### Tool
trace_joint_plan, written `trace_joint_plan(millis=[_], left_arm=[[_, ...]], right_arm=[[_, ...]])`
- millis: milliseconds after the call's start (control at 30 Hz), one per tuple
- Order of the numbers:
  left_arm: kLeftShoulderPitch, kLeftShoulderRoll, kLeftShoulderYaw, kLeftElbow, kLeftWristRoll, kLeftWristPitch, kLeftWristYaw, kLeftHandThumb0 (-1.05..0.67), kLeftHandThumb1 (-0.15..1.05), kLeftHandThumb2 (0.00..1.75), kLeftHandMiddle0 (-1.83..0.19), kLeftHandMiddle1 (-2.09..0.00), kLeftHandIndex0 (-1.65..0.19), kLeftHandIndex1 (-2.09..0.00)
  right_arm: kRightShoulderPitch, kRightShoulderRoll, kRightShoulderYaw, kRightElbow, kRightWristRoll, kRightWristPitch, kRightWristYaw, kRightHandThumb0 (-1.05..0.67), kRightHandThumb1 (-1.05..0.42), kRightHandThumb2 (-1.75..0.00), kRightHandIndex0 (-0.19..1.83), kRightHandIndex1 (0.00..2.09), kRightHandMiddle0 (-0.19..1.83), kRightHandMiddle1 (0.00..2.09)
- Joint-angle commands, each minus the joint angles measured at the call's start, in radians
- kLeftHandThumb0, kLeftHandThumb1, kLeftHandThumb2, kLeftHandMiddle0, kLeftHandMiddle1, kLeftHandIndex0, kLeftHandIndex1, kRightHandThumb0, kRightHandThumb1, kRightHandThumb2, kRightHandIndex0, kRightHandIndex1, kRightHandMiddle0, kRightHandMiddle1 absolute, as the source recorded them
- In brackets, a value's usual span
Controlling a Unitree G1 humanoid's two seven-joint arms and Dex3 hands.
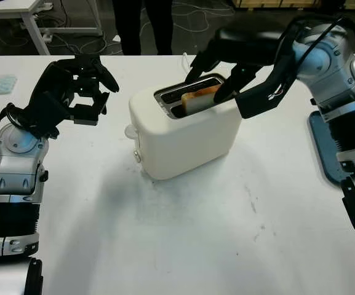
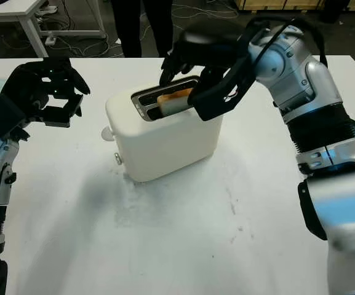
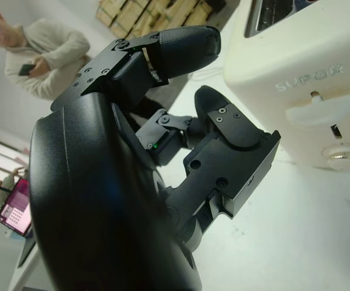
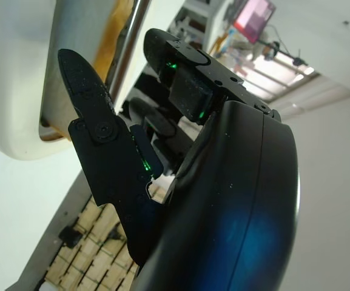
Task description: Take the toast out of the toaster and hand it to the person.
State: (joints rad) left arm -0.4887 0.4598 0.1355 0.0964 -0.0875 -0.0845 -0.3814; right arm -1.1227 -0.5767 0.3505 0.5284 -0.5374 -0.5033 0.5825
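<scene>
The white tabletop (image 1: 183, 246) carries a cream-white, rounded plastic toaster (image 1: 186, 138) near its middle, set at an angle with its lever end toward the left edge. A golden-brown slice of toast (image 1: 200, 98) stands in the slot on the near side, its upper edge raised above the toaster's top. The left hand (image 1: 79, 92) hovers above the tabletop just left of the toaster, holding nothing, its black fingers curled inward. The right hand (image 1: 226, 77) reaches in from the right edge and sits directly over the slots, with one finger behind the toast and another in front of it; the fingers (image 1: 225, 91) bracket the slice, but whether they already touch it cannot be told. Beyond the far edge of the tabletop a person in dark trousers (image 1: 143, 24) stands waiting. The step in hand appears to be the grasp of the toast. The next move calls for closing the fingers on the exposed upper part of the slice, lifting it straight up clear of the slot, and carrying it across the far edge toward the person.
</scene>
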Motion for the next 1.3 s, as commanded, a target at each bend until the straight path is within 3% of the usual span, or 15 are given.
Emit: trace_joint_plan(millis=[0,333,667,700,767,833,967,1067,1133,1267], left_arm=[[0.007,-0.001,0.001,0.0,0.003,-0.008,0.004,-0.04,0.46,1.25,-0.99,-1.44,-0.72,-1.3],[0.01,0.0,0.001,0.001,0.003,-0.006,0.004,-0.04,0.45,1.25,-1.0,-1.43,-0.73,-1.3],[0.01,0.0,0.001,-0.007,0.004,0.0,0.007,-0.04,0.45,1.25,-1.0,-1.43,-0.74,-1.3],[0.01,0.001,0.001,-0.008,0.004,0.003,0.007,-0.04,0.45,1.25,-1.0,-1.43,-0.74,-1.3],[0.009,0.0,0.003,-0.012,-0.003,0.014,0.005,-0.06,0.45,1.24,-1.0,-1.43,-0.73,-1.3],[0.009,-0.003,0.006,-0.014,-0.007,0.018,0.006,-0.05,0.46,1.24,-0.99,-1.44,-0.73,-1.3],[0.01,0.0,0.005,-0.024,-0.002,0.024,0.008,-0.05,0.46,1.23,-0.99,-1.44,-0.74,-1.3],[0.008,0.0,0.007,-0.023,-0.006,0.023,0.004,-0.04,0.46,1.23,-0.99,-1.45,-0.74,-1.3],[0.006,0.001,0.008,-0.013,-0.008,0.009,-0.001,-0.04,0.46,1.23,-0.99,-1.45,-0.74,-1.3],[0.002,-0.002,0.005,-0.001,-0.001,-0.009,0.004,-0.07,0.44,1.25,-1.01,-1.45,-0.75,-1.31]], right_arm=[[0.004,0.003,0.006,0.02,-0.009,-0.016,-0.018,-0.41,-0.7,-0.01,0.9,0.01,0.84,0.0],[0.014,0.013,0.014,0.045,0.0,-0.011,-0.02,-0.39,-0.7,0.0,0.86,0.0,0.84,0.01],[0.029,0.024,0.013,0.061,0.02,0.001,0.0,-0.29,-0.69,0.0,0.98,0.11,0.89,0.03],[0.031,0.024,0.015,0.059,0.018,0.002,0.003,-0.3,-0.69,0.0,0.96,0.17,0.89,0.03],[0.035,0.025,0.019,0.058,0.012,0.009,0.007,-0.32,-0.69,0.0,0.78,0.63,0.91,0.03],[0.04,0.026,0.02,0.062,0.015,0.007,0.007,-0.32,-0.69,0.0,0.77,0.95,0.93,0.03],[0.038,0.022,0.032,0.082,0.003,-0.036,-0.01,-0.33,-0.69,0.0,0.76,1.15,0.97,0.05],[0.034,0.018,0.042,0.103,-0.001,-0.071,-0.022,-0.34,-0.7,0.0,0.77,1.48,1.01,0.06],[0.033,0.017,0.043,0.114,0.006,-0.083,-0.024,-0.33,-0.71,-0.01,0.8,1.52,1.05,0.08],[0.022,0.015,0.041,0.13,0.01,-0.096,-0.02,-0.27,-0.77,-0.02,0.91,1.25,1.17,0.15]])
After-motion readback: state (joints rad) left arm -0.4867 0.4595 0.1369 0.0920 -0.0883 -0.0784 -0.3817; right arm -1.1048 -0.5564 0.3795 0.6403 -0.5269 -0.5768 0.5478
